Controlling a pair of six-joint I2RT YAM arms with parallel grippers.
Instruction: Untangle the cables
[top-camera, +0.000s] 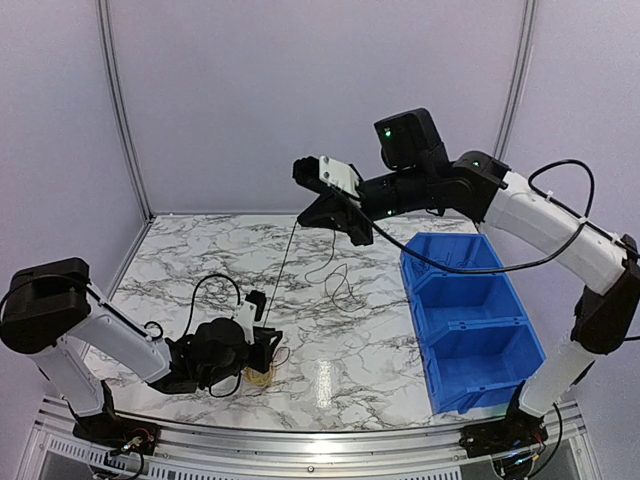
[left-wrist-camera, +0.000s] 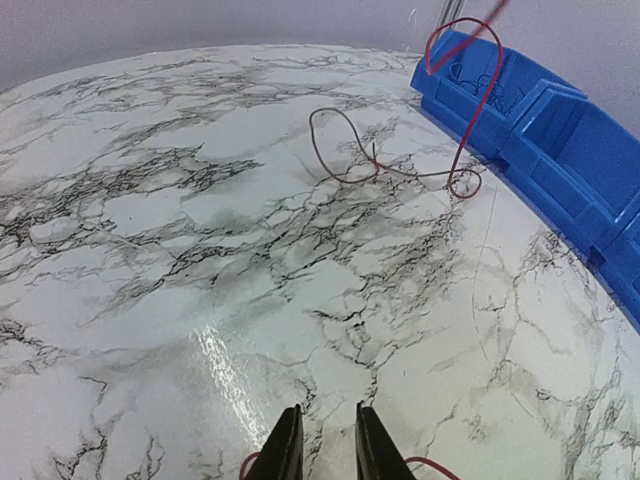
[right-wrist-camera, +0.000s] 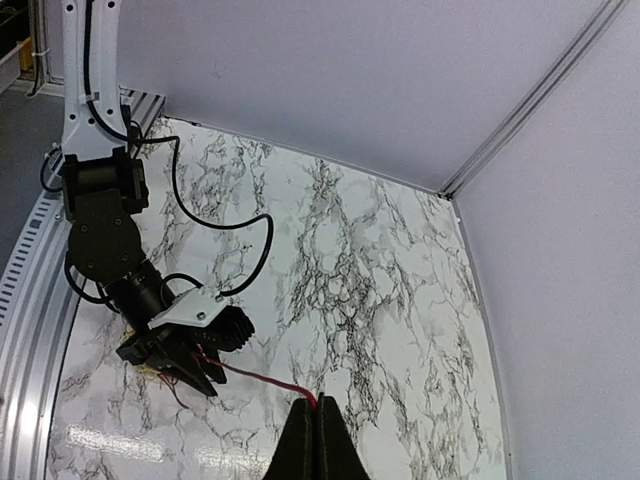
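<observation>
Your right gripper (right-wrist-camera: 314, 418) is pinched shut on a red cable (right-wrist-camera: 260, 379) high over the table (top-camera: 190, 265). Your left gripper (left-wrist-camera: 325, 440) sits low with its jaws slightly apart.

The right wrist view shows you the red cable running taut from the closed tips down to the left gripper. The left wrist view shows its two fingers (left-wrist-camera: 285, 450) with a narrow strip of marble between them. The top view shows the cables (top-camera: 258, 377) as a small yellowish bundle under that gripper, close to the table's near edge and left of its middle. A loose red loop (left-wrist-camera: 345, 150) lies on the marble between the bundle and the blue bin (top-camera: 466, 279) along the right edge. The right arm's thick black cable (top-camera: 440, 262) crosses in front of the bin's far corner.
</observation>
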